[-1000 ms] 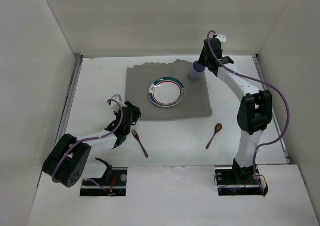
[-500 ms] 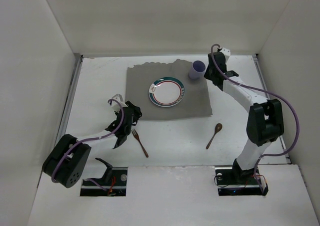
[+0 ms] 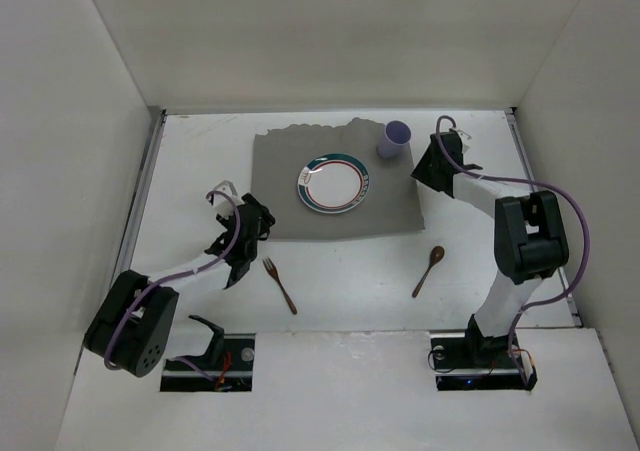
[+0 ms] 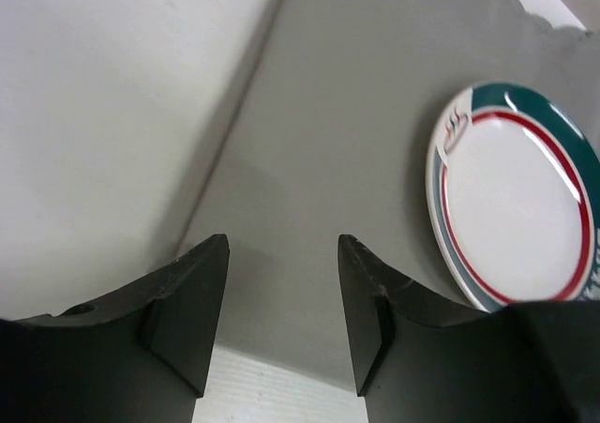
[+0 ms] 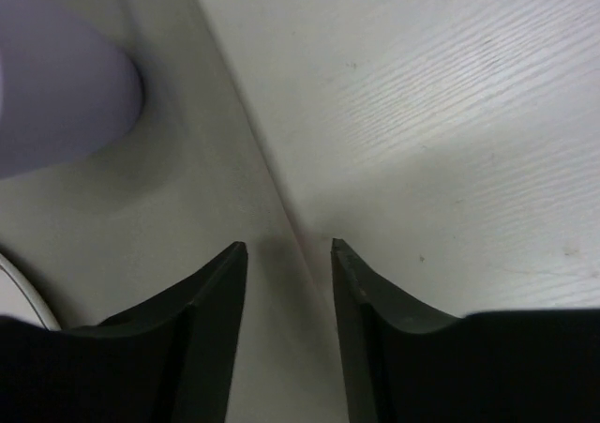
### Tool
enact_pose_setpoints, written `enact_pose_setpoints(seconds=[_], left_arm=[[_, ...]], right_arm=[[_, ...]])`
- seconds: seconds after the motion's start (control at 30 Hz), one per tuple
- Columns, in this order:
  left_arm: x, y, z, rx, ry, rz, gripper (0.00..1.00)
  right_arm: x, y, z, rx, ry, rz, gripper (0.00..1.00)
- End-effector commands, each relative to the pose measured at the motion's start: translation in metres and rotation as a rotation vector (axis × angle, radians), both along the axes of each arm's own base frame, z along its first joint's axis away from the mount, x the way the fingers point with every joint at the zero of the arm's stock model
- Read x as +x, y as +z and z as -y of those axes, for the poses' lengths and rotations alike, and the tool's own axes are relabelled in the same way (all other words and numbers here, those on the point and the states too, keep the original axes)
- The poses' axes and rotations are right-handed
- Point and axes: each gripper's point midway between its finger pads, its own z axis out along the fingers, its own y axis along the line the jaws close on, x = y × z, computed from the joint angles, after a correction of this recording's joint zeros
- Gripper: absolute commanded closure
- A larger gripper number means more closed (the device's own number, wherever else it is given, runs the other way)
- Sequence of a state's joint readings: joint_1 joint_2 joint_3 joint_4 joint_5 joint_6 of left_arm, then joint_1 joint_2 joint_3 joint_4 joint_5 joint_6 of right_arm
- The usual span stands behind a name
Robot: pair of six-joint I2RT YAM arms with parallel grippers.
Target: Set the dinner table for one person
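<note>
A robotics lab cell: bare white panels [image 3: 70, 121] box in a table [image 3: 190, 171] carrying bolted robot arms [image 3: 520, 241].

glossy plate [image 4: 511, 207], matt grey cloth [image 4: 347, 132], faintly grained dinner table [image 5: 450, 113], perhaps wooden spoon [image 3: 427, 274]

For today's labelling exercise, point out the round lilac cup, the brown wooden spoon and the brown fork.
Round lilac cup [image 3: 393, 140], top view, its side.
Brown wooden spoon [image 3: 427, 274], top view, mid-handle.
Brown fork [image 3: 281, 287], top view, mid-handle.

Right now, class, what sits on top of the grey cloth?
A teal-and-red-rimmed plate at its middle and a purple cup at its far right corner. The table beneath is hidden.
</note>
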State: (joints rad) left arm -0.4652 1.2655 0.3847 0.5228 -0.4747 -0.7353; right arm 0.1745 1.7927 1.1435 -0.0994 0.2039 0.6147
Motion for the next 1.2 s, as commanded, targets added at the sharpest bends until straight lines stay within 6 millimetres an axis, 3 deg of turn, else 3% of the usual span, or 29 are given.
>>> enact_pose_setpoints(seconds=[0.0,0.1,0.27,0.33,0.43,0.47,0.57,0.67,0.87,0.97,1.17], left_arm=[[0.013,0.025,-0.021,0.046,0.075,0.034,0.52],[0.022,0.032,-0.032,0.047,0.100,0.024,0.51],[0.030,0.028,-0.042,0.056,0.126,-0.021,0.50],[0.032,0.025,-0.037,0.046,0.109,-0.033,0.50],[0.030,0.031,-0.020,0.012,0.061,-0.015,0.52],[0.029,0.034,-0.013,0.010,0.040,-0.008,0.53],[0.019,0.046,0.012,0.019,-0.043,0.016,0.57],[0.005,0.052,0.047,0.024,-0.152,0.015,0.67],[-0.038,0.055,0.166,0.081,-0.503,-0.003,0.74],[-0.052,0.049,0.205,0.136,-0.607,-0.010,0.74],[-0.072,0.041,0.244,0.179,-0.731,-0.024,0.74]], right_arm=[[0.014,0.004,-0.015,0.099,0.023,0.056,0.55],[0.016,0.005,-0.013,0.121,0.030,0.064,0.53],[0.016,-0.001,-0.017,0.166,0.061,0.022,0.59],[0.016,-0.001,-0.017,0.172,0.061,0.017,0.63],[0.011,0.002,-0.011,0.183,0.031,0.033,0.80],[0.010,0.005,-0.008,0.188,0.018,0.044,0.81],[0.004,0.025,-0.003,0.204,-0.006,0.132,0.78],[-0.009,0.048,0.006,0.190,-0.053,0.202,0.63],[-0.041,0.090,0.011,0.111,-0.094,0.306,0.54],[-0.056,0.113,0.011,0.069,-0.091,0.343,0.65],[-0.087,0.137,0.005,0.024,-0.075,0.388,0.90]])
